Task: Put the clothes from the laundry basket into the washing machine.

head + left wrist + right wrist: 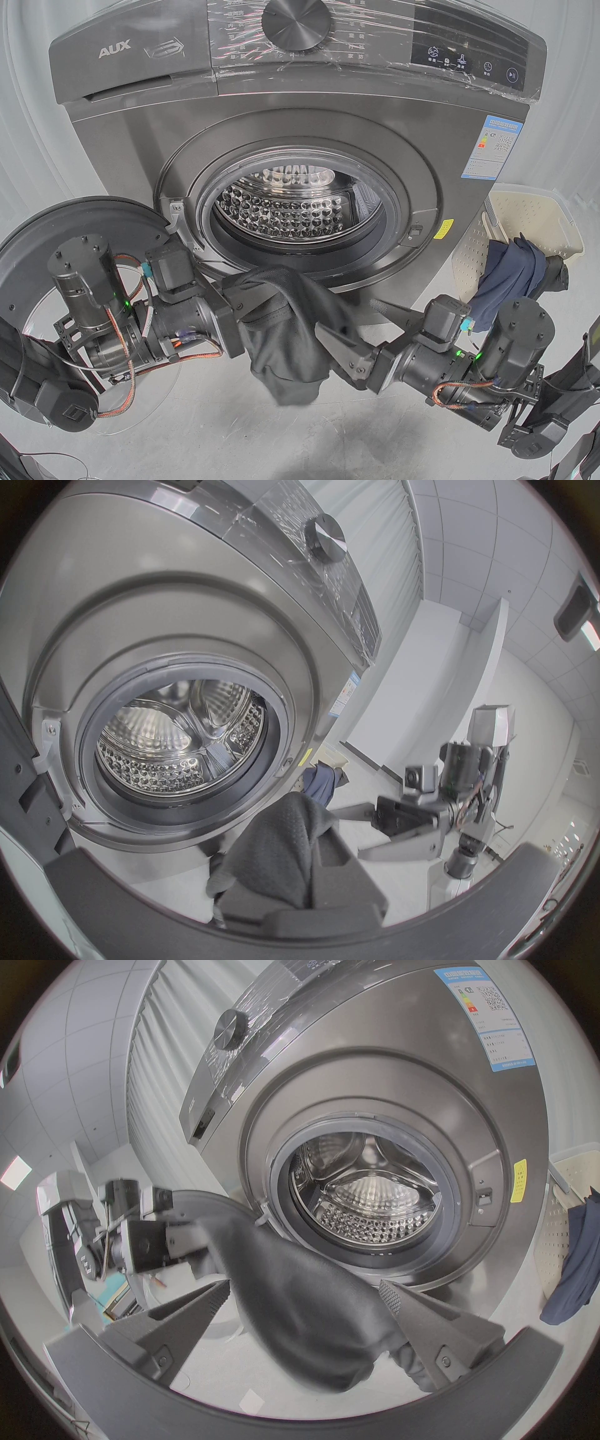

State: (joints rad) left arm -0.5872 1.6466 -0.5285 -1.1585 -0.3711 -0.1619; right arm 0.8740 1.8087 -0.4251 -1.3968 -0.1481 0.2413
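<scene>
A dark grey garment (284, 344) hangs in front of and below the washing machine's open drum (287, 206). My left gripper (250, 299) is shut on its upper edge, and the cloth drapes over that gripper (294, 880) in the left wrist view. My right gripper (344, 322) is open at the garment's right side, with its fingers (212, 1300) spread on either side of the hanging cloth (306, 1310). To the machine's right, a dark blue garment (509, 275) is draped over the rim of the cream laundry basket (537, 219).
The round machine door (62, 231) stands swung open at the left, just behind my left arm. The basket stands on the floor against the machine's right side. Bare light floor lies below the hanging garment.
</scene>
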